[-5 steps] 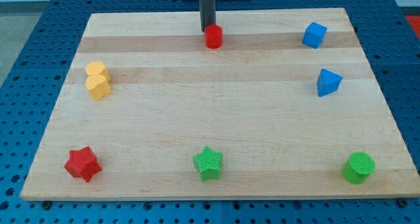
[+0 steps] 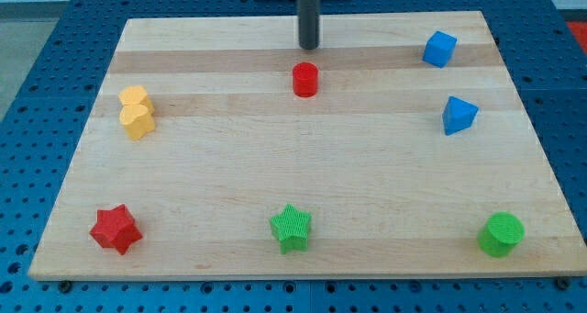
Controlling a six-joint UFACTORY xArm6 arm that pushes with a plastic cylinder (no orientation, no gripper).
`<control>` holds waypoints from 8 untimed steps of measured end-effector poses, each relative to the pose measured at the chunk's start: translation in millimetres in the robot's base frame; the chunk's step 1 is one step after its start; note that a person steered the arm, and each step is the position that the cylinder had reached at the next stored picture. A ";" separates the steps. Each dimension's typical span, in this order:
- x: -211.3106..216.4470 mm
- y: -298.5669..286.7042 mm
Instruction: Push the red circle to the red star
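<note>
The red circle [image 2: 305, 79] is a short red cylinder on the wooden board [image 2: 303, 212], near the view's top centre. My tip [image 2: 309, 47] stands just above it in the view, a small gap apart, not touching. The red star [image 2: 116, 229] lies at the board's bottom left corner, far from the circle.
A yellow block [image 2: 137, 112] sits at the left edge. A blue cube [image 2: 439, 49] and a blue triangular block [image 2: 458, 115] are at the right. A green star [image 2: 292, 228] is at bottom centre and a green cylinder [image 2: 502, 234] at bottom right.
The red circle has slid toward the view's bottom, a little to the right. My tip has shifted slightly right and now stands apart from the circle.
</note>
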State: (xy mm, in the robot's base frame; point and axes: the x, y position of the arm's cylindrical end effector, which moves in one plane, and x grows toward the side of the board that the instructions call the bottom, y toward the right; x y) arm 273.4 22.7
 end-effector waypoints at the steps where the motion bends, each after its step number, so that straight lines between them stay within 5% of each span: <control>1: 52.3 10.4; 5: 88.9 -68.6; 8: 234.3 -161.8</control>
State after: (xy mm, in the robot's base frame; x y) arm 507.7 -139.1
